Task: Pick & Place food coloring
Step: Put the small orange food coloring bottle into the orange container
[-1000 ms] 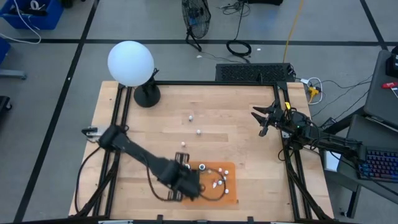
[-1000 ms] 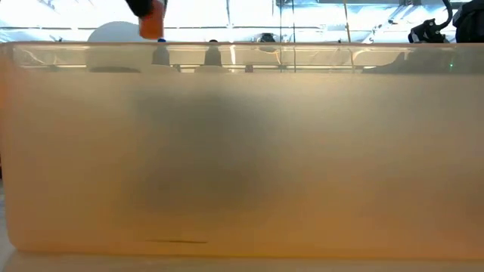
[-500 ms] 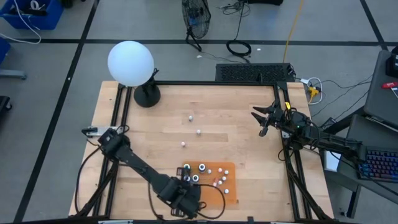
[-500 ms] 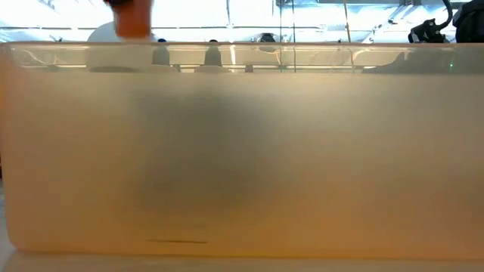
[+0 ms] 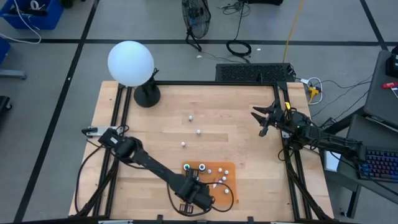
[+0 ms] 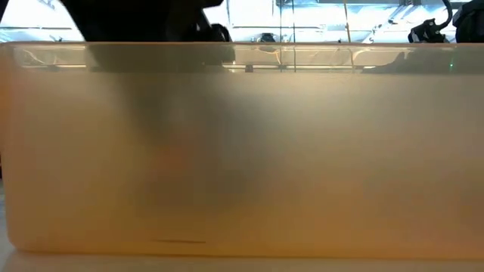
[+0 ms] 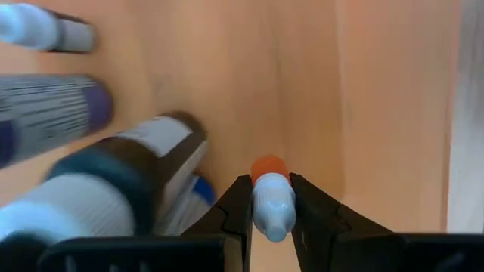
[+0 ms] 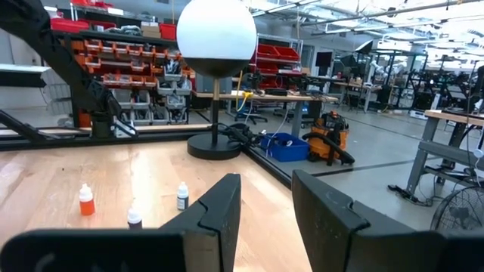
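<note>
food coloring dropper bottle [image 7: 271, 202] pinched in your left gripper [image 7: 271, 198] over the orange mat [image 5: 231, 169], probably just above it, right gripper [image 5: 262, 118] empty, fingers apart

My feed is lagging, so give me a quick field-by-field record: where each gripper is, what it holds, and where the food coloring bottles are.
left gripper: low over the orange mat at the table's near edge, jaws shut on a small orange dropper bottle with a white cap
right gripper: waiting at the table's right side, jaws apart, holding nothing
bottles on mat: a cluster, some dark with pale tops, some white
loose bottles: three on bare wood mid-table
other: white globe lamp at far left corner
</note>
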Motion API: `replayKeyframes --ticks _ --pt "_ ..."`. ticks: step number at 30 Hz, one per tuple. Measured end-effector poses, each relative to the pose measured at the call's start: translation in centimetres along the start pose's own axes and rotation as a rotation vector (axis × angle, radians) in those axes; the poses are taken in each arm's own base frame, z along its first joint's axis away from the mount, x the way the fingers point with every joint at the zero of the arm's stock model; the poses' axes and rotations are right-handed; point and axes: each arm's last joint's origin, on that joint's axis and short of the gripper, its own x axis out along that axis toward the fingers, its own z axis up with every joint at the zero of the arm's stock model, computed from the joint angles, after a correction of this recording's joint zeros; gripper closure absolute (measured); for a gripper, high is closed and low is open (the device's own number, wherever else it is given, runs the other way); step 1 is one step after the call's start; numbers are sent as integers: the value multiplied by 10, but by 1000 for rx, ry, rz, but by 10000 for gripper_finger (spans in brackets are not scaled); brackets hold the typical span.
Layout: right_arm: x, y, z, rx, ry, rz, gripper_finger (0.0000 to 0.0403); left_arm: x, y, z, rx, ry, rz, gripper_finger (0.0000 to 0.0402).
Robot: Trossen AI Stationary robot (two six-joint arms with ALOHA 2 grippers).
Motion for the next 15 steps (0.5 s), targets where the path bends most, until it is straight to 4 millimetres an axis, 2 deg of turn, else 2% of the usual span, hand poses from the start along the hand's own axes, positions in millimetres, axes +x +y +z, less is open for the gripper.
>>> replayKeyframes --ticks 2,10,15 --pt "0 0 1 1 -6 -1 293 6 0 2 -2 10 -16 338" --pt "0 0 0 0 1 0 293 6 2 3 -66 18 -45 332" --pt "0 0 0 0 1 0 293 6 0 2 -66 18 -46 243"
